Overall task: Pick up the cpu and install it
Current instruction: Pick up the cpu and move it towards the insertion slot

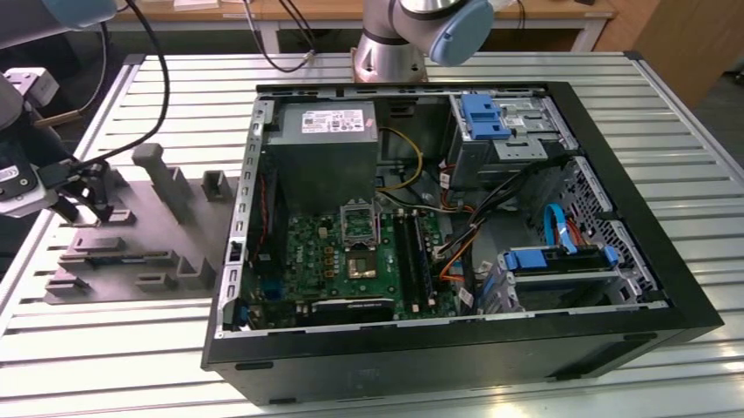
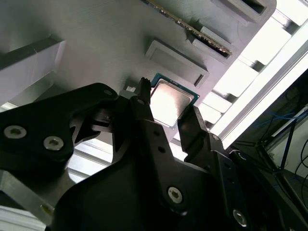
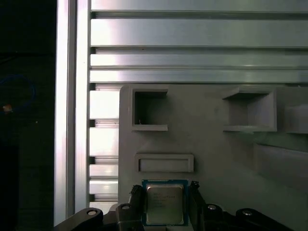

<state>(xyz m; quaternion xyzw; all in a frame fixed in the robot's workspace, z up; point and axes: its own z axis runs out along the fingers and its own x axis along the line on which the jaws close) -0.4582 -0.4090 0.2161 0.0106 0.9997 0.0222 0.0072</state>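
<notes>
Over the grey parts tray (image 1: 163, 231) on the tabletop (image 1: 117, 366), at the exterior view's left, we find the hand (image 3: 165, 188) closed to chip width on the cpu (image 3: 165, 206), one finger against each opposite edge. We judge this grasp wants even pressure on the rim alone and the chip kept level; whether it sits clear of the tray we cannot tell.

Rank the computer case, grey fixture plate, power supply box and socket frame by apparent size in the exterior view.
Largest to smallest:
1. computer case
2. grey fixture plate
3. power supply box
4. socket frame
</notes>
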